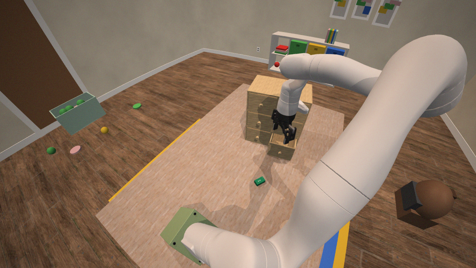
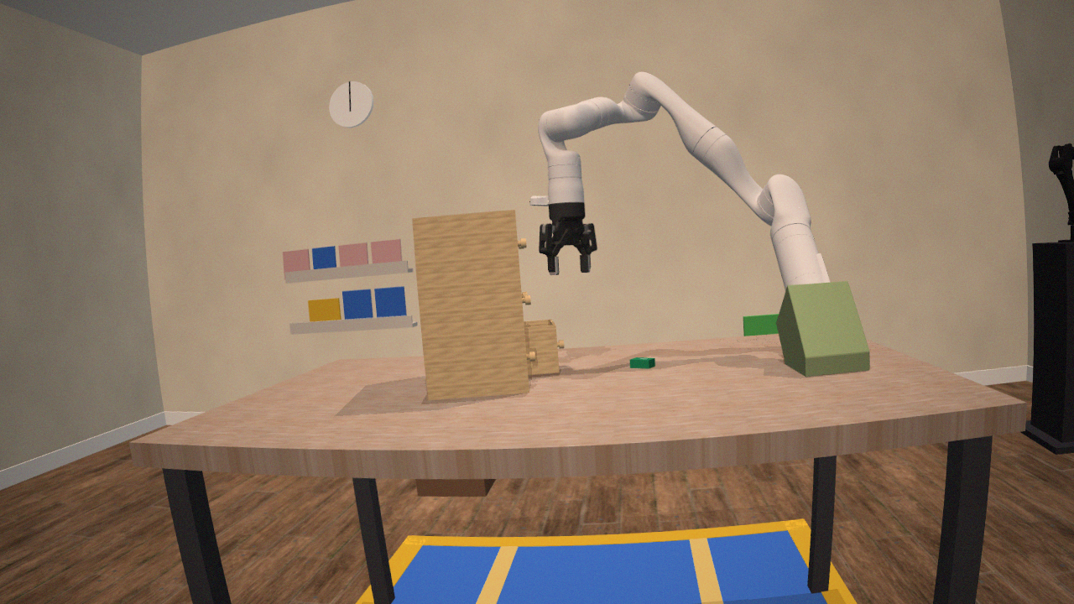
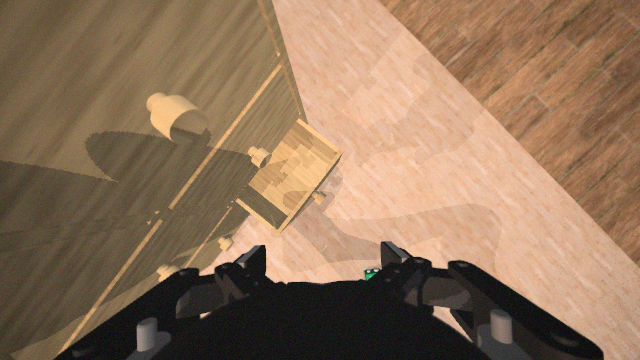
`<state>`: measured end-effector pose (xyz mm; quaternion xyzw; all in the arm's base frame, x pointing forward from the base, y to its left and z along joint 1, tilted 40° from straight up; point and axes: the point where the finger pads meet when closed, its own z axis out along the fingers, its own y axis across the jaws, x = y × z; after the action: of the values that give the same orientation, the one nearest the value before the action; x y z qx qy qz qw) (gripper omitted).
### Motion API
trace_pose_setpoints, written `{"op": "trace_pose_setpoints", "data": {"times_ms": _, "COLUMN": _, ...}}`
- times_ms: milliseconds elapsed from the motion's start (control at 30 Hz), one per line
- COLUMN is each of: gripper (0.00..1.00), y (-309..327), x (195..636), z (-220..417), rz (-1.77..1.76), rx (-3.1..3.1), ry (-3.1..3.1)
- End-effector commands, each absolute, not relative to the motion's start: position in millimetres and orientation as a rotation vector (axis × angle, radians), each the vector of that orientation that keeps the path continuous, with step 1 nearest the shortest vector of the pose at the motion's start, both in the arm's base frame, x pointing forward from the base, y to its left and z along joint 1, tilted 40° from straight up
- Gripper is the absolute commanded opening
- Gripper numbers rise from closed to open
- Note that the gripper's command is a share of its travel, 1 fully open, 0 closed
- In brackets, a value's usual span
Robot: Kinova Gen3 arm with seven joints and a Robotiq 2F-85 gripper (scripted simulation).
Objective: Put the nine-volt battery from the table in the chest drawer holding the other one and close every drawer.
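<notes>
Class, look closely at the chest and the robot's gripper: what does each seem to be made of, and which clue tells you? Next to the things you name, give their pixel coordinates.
The chest [image 1: 266, 86] [image 2: 472, 300] [image 3: 100, 60] looks like pale, unvarnished wood: streaky grain shows.

The gripper [image 1: 288, 138] [image 2: 569, 264] [image 3: 323, 256] seems dull black plastic or coated metal; the look leaves that open.

Premises: a room of playroom or classroom character, with a robot work table [image 1: 186, 159] [image 2: 586, 420] installed. Evidence, storage: 1 low white shelf unit [image 1: 273, 50] with green, yellow and blue bins; 2 wall ledges bearing pink, blue and yellow squares. Evidence, floor: wood planks, 1 blue-and-yellow mat [image 2: 601, 570], 1 pale green box [image 1: 79, 118] containing green balls, and loose balls beside it. Evidence, walls: 3 framed pictures of coloured blocks and 1 round clock [image 2: 351, 104]. Equipment: 1 white robot arm [image 1: 352, 166] [image 2: 713, 146] on a green base [image 1: 176, 223] [image 2: 826, 330].
</notes>
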<state>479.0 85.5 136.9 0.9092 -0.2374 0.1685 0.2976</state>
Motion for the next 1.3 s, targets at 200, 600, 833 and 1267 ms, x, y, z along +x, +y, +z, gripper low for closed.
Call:
{"op": "trace_pose_setpoints", "data": {"times_ms": 200, "gripper": 1.00, "y": 87, "x": 471, "z": 143, "rz": 0.508, "rx": 2.376, "ry": -0.812}}
{"op": "trace_pose_setpoints", "data": {"times_ms": 600, "gripper": 1.00, "y": 89, "x": 465, "z": 148, "rz": 0.573, "rx": 2.318, "ry": -1.017}}
{"op": "trace_pose_setpoints", "data": {"times_ms": 833, "gripper": 1.00, "y": 90, "x": 461, "z": 151, "rz": 0.614, "rx": 2.272, "ry": -1.147}}
{"op": "trace_pose_setpoints", "data": {"times_ms": 1267, "gripper": 1.00, "y": 93, "x": 452, "z": 158, "rz": 0.696, "rx": 2.156, "ry": -1.417}}
